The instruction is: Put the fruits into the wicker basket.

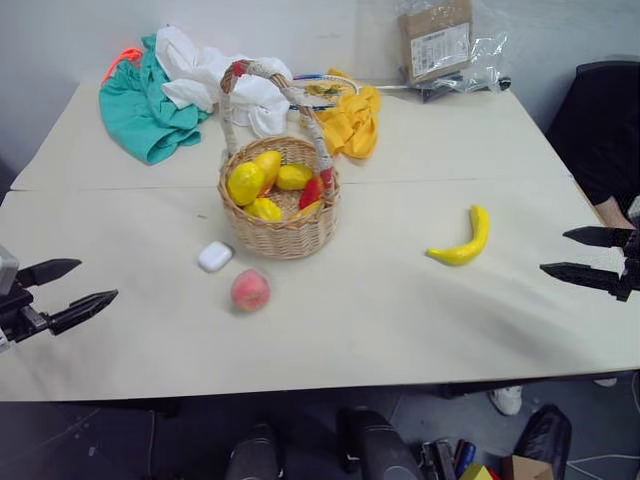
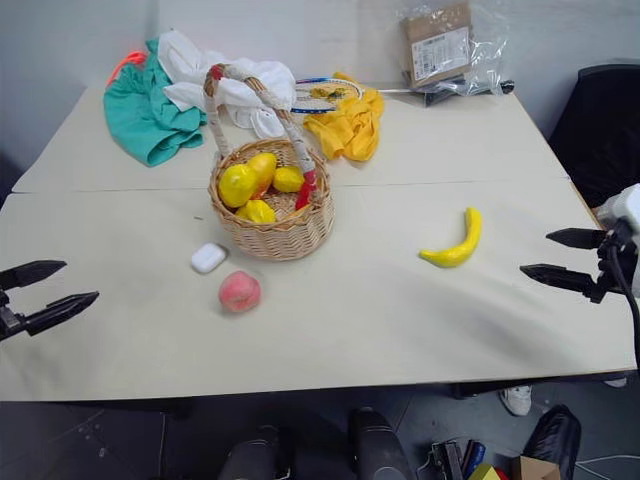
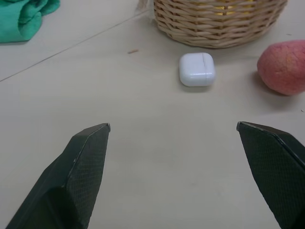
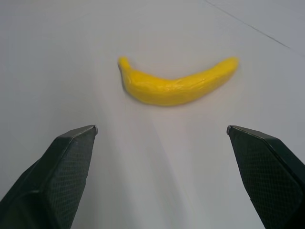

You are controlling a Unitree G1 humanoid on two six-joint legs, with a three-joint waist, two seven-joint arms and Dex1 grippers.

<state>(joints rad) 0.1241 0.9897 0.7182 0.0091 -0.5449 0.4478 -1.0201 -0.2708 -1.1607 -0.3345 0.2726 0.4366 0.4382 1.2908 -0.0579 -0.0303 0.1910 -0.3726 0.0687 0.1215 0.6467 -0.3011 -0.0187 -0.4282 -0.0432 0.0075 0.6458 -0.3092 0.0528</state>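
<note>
A tan wicker basket [image 1: 280,230] with a tall arched handle stands mid-table and holds several yellow fruits and something red. A pink-red peach [image 1: 250,290] lies on the table just in front of it. The yellow banana [image 1: 462,240] lies apart to the right. At the table's left edge my left gripper [image 1: 72,285] is open and empty, well left of the peach [image 3: 284,67]. Over at the right edge my right gripper [image 1: 572,252] is open and empty too, with the banana [image 4: 176,86] straight ahead of its fingers.
A small white rounded case [image 1: 215,256] lies beside the basket's front left. Teal and white clothes [image 1: 170,90] and a yellow cloth [image 1: 352,122] lie at the back, with a cardboard packet [image 1: 437,40] at the back right. A dark chair [image 1: 600,130] stands at the right.
</note>
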